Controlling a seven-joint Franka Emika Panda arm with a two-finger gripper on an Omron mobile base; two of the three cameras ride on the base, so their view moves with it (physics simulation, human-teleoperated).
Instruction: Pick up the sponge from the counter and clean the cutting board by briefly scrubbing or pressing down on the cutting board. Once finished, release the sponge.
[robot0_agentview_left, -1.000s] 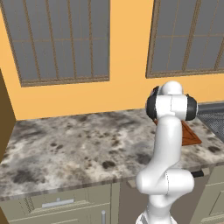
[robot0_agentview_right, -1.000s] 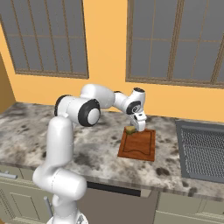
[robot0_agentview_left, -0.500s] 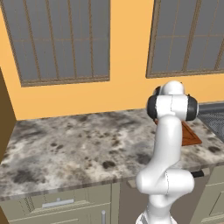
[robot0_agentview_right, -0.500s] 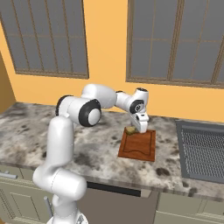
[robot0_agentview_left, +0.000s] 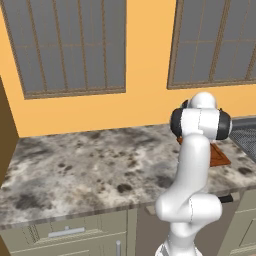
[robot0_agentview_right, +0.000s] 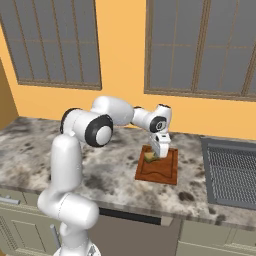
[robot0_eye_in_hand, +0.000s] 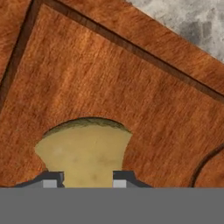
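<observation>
The mustard-yellow sponge (robot0_eye_in_hand: 85, 151) sits between my two finger tips, and my gripper (robot0_eye_in_hand: 87, 179) is shut on it. In the right base view the gripper (robot0_agentview_right: 156, 152) points down over the far part of the reddish-brown cutting board (robot0_agentview_right: 167, 170). There the sponge (robot0_agentview_right: 149, 158) sits low against the board's surface. The board's wood grain and its groove (robot0_eye_in_hand: 131, 87) lie right behind the sponge. In the left base view my own arm hides the gripper and sponge, and a corner of the board (robot0_agentview_left: 219, 156) shows past it.
The board lies on the mottled granite counter (robot0_agentview_right: 110, 170), whose wide left stretch (robot0_agentview_left: 90, 160) shows in the left base view. A dark grey grated surface (robot0_agentview_right: 232, 170) is set into the counter right of the board. Windows and an orange wall stand behind.
The hand with the sponge has dipped slightly toward the board. The board and the base have not moved.
</observation>
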